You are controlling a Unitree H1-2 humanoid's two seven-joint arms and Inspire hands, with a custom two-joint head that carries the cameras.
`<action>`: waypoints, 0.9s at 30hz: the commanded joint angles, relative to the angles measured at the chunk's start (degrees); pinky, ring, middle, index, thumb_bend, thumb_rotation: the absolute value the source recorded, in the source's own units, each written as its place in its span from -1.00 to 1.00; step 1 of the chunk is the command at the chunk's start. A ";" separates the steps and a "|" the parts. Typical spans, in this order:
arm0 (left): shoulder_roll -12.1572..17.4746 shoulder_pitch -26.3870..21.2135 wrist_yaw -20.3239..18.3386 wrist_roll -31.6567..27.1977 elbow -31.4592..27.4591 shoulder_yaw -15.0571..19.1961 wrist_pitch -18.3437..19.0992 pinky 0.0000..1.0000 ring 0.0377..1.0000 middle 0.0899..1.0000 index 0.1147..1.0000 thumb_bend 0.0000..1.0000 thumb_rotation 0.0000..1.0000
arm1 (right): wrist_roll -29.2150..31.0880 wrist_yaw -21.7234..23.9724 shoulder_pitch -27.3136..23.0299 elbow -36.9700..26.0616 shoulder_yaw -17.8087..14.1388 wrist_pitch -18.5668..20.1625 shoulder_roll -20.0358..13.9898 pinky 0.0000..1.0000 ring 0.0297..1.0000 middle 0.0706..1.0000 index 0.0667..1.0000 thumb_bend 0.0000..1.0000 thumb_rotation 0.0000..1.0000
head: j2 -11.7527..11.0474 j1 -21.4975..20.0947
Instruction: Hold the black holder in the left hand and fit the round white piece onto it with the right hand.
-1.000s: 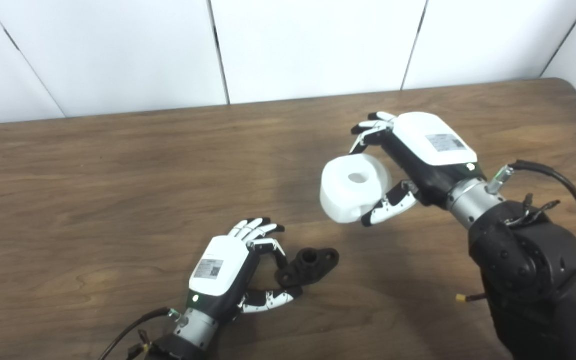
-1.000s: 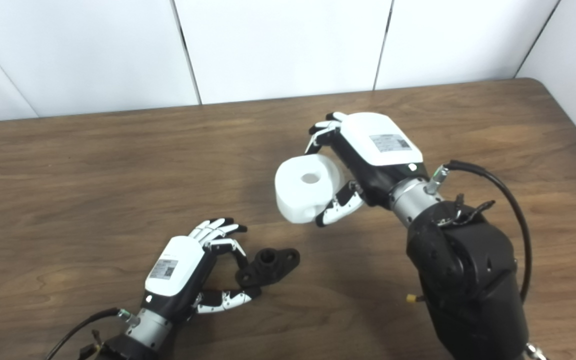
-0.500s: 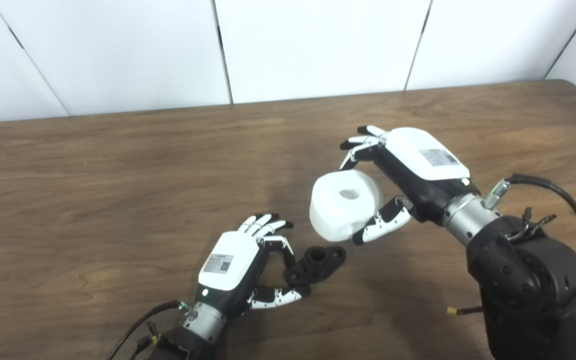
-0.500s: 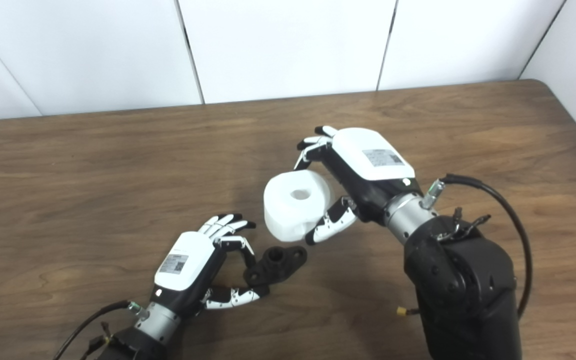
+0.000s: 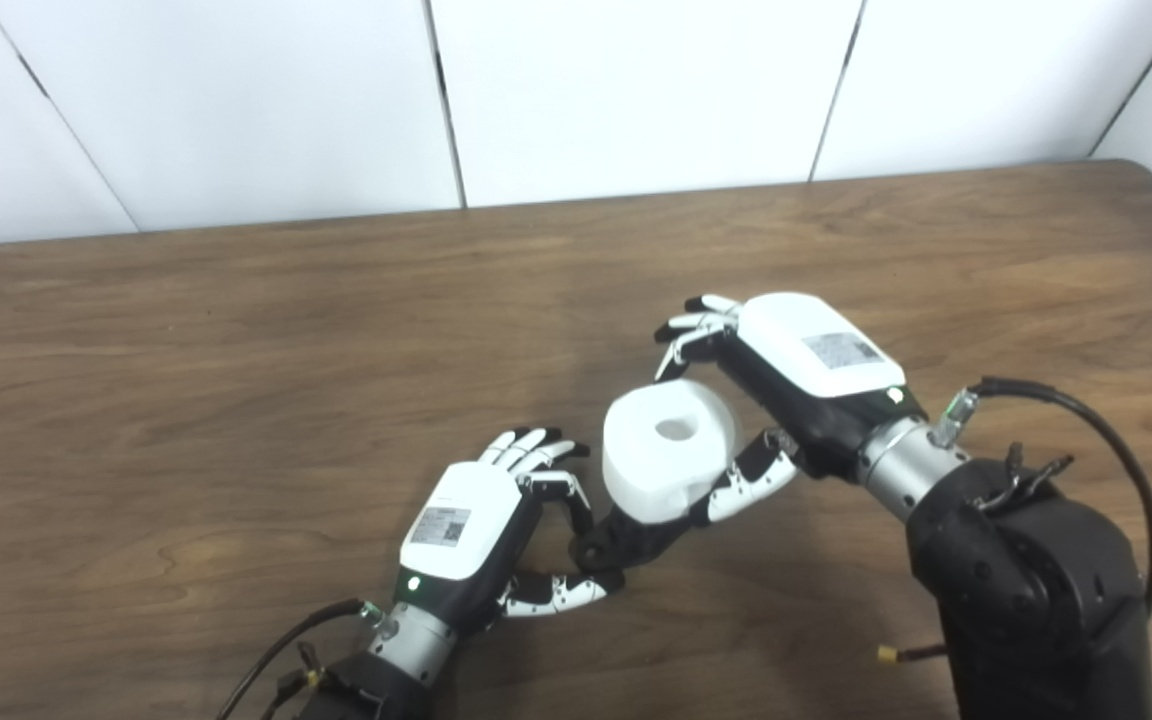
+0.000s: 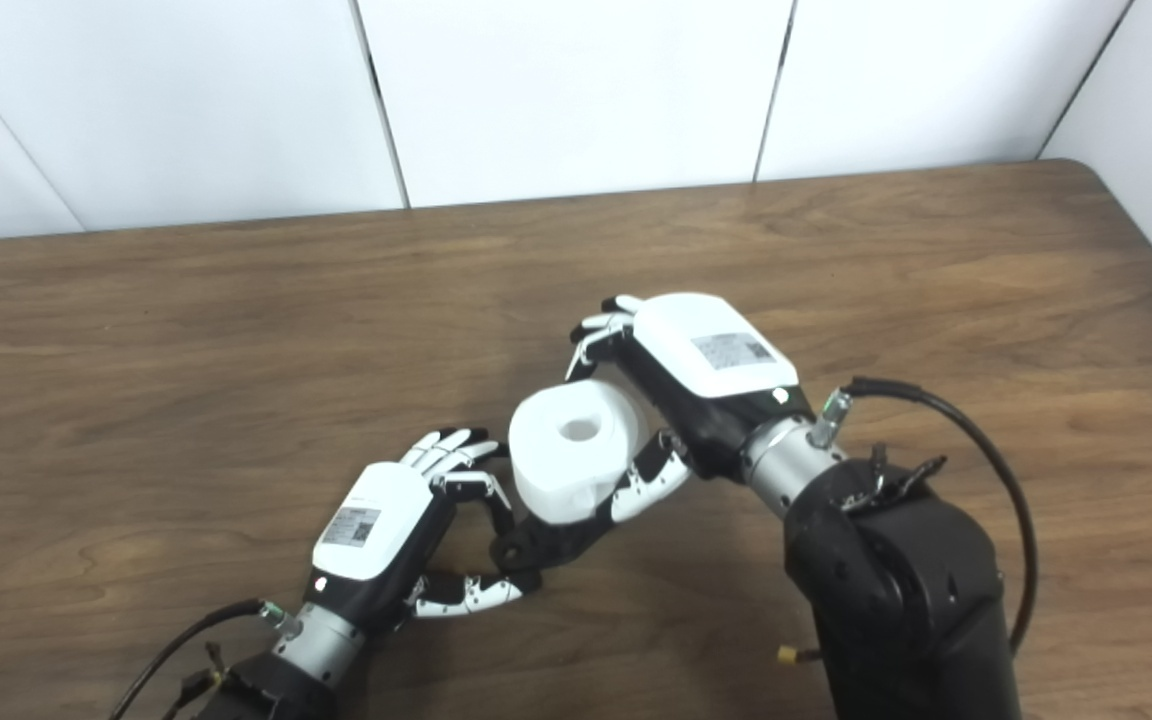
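Right hand (image 5: pixel 786 385) lowered white piece (image 5: pixel 671 460) over black holder (image 6: pixel 546 545) | left hand (image 5: pixel 481 535) pinches holder | both gripping

Brown wood-grain desk (image 5: pixel 236 340). Plain white round piece (image 5: pixel 671 462). Matte black holder (image 5: pixel 626 540). White-shelled, black-tipped left hand (image 5: pixel 476 525) and right hand (image 5: pixel 796 365). White wall panels (image 5: pixel 636 90), dark seams.

Paired head cameras, downward, overlapping tabletop (image 5: pixel 236 330)
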 commanded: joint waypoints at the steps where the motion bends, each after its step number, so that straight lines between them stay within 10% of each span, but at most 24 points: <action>1: 0.15 2.03 -6.27 1.82 3.06 -2.86 0.95 0.90 0.83 0.66 -0.15 0.04 -0.91 | 0.58 -1.84 -1.21 -0.20 0.15 -1.83 0.57 0.80 0.86 0.64 -0.11 0.05 -0.72 | 0.02 -0.05; 27: 0.06 2.06 -6.93 2.42 2.27 -3.10 1.52 0.89 0.81 0.65 -0.15 0.04 -0.91 | 1.31 -4.95 1.16 2.12 2.01 -3.82 2.05 0.79 0.89 0.65 -0.11 0.05 -0.72 | 0.75 0.03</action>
